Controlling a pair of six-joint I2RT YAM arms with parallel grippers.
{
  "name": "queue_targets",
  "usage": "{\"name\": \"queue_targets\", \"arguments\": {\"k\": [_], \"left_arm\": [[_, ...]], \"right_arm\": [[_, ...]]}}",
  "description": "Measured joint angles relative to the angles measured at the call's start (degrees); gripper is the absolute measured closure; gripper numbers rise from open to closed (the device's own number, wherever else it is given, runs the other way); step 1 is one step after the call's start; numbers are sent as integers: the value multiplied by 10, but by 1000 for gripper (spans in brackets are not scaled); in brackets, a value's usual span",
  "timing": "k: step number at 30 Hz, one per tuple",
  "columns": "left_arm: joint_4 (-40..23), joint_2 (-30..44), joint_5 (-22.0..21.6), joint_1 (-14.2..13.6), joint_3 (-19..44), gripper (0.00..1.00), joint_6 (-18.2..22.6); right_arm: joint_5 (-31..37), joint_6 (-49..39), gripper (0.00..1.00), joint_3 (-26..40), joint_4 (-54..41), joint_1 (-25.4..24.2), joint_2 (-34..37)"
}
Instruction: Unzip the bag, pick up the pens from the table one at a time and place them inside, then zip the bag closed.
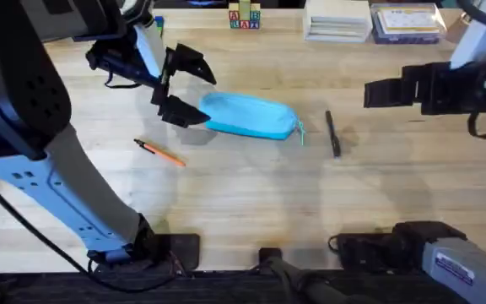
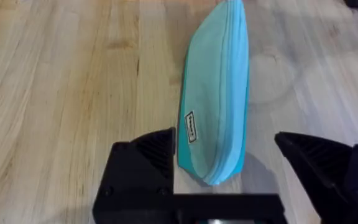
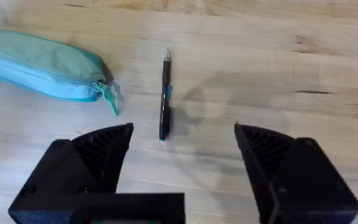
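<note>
The light-blue bag [image 1: 250, 116] lies zipped on the table [image 1: 251, 194], its pull tab [image 1: 300, 132] at the right end. My left gripper [image 1: 181, 87] is open at the bag's left end, its fingers straddling that end [image 2: 219, 168] without closing on it. The black pen [image 1: 332, 133] lies just right of the bag, also seen in the right wrist view [image 3: 165, 96]. The orange pen [image 1: 160, 152] lies in front of the bag's left end. My right gripper [image 1: 368, 93] hovers open to the right of the black pen, holding nothing.
Along the table's far edge sit small lettered blocks [image 1: 244, 17], a white box [image 1: 337, 20] and a blue-lidded box [image 1: 407, 23]. The wood in front of the bag and pens is bare.
</note>
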Motion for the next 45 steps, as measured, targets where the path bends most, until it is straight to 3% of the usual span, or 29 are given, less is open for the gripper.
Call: {"name": "queue_targets", "arguments": {"k": [22,25,30,32,45], "left_arm": [[1,0,-22,0,0,20,0],[1,0,-22,0,0,220,2],[3,0,-22,0,0,907,5],[3,0,-22,0,0,952,6],[3,0,-22,0,0,960,6]], "right_arm": [[0,0,4,0,0,0,0],[0,0,4,0,0,0,0],[0,0,4,0,0,0,0],[0,0,4,0,0,0,0],[0,0,4,0,0,0,0]]}}
